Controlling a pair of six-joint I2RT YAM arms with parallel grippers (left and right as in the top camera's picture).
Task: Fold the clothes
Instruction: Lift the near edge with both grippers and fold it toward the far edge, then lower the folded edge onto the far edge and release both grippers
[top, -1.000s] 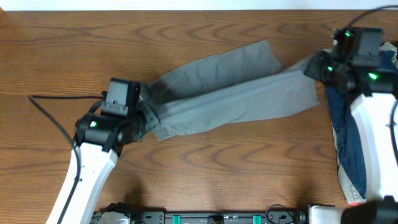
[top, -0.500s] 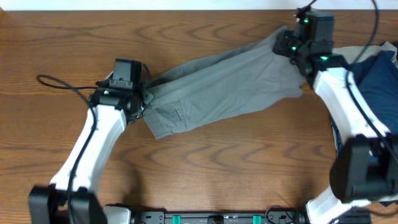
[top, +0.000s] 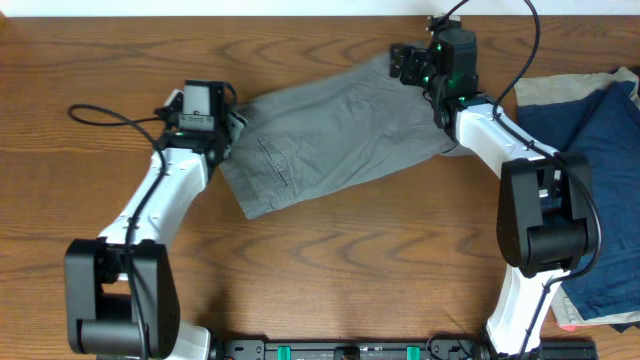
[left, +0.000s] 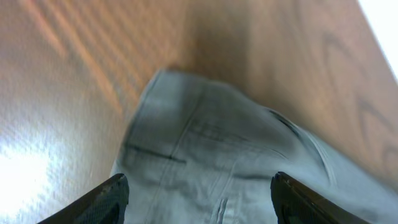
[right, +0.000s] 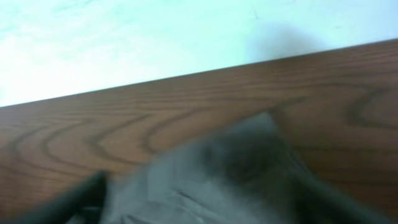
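The clothes, grey shorts (top: 335, 140), lie spread flat on the wooden table (top: 330, 270), slanting from near left to far right. My left gripper (top: 233, 128) hangs over their left end, open. In the left wrist view its gripper (left: 199, 199) stands wide apart above the grey cloth (left: 211, 143), holding nothing. My right gripper (top: 402, 62) is at the shorts' far right corner, near the table's back edge. The right wrist view is blurred; there the right gripper (right: 211, 190) looks open over the shorts' corner (right: 249, 155).
A navy blue garment (top: 590, 170) lies on a beige cloth (top: 555, 85) at the right side of the table. A black cable (top: 105, 115) trails left of the left arm. The table's back edge (right: 186, 78) meets a white wall.
Both grippers have opened and let go of the shorts. The right arm swung left along the back edge, carrying the right end over. The shorts now lie flatter and more compact.
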